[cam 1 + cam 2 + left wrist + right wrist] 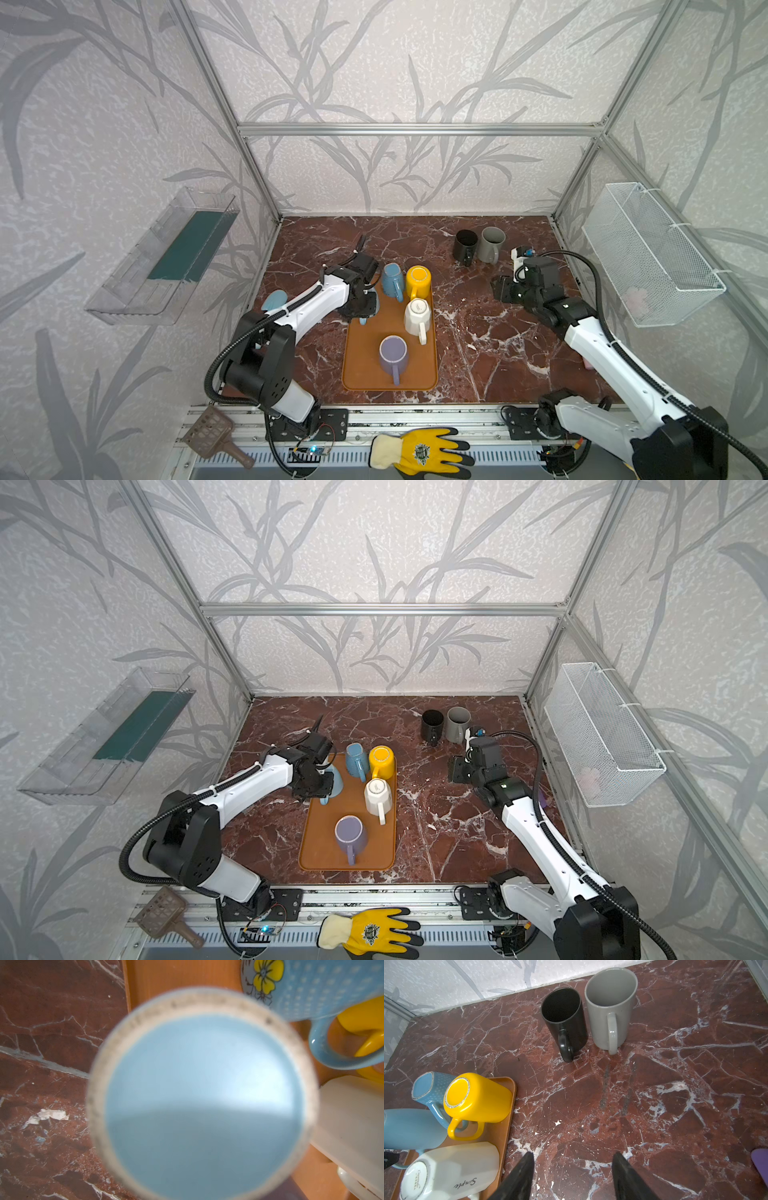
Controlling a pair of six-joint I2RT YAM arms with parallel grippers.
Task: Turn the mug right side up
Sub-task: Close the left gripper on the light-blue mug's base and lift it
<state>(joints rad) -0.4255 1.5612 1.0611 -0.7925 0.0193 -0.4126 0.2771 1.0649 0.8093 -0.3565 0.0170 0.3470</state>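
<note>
On the far-left part of the orange tray [365, 365], the light blue mug [203, 1095] is seen base-up beneath the left gripper [365, 308], whose opening cannot be told. Slightly farther right, the right gripper [573, 1155] is held parted and empty over the marble table [478, 332].

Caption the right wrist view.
Open right gripper above red marble tabletop, facing upright black ceramic mug and upright grey ceramic mug.

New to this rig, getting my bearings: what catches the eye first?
An orange tray mid-table, crowded with bright mugs, several upside down; the left gripper sits over a light blue mug at its far left corner. Back right, a black mug and a grey mug stand upright on the marble table; a yellow glove lies on the front rail.
</note>
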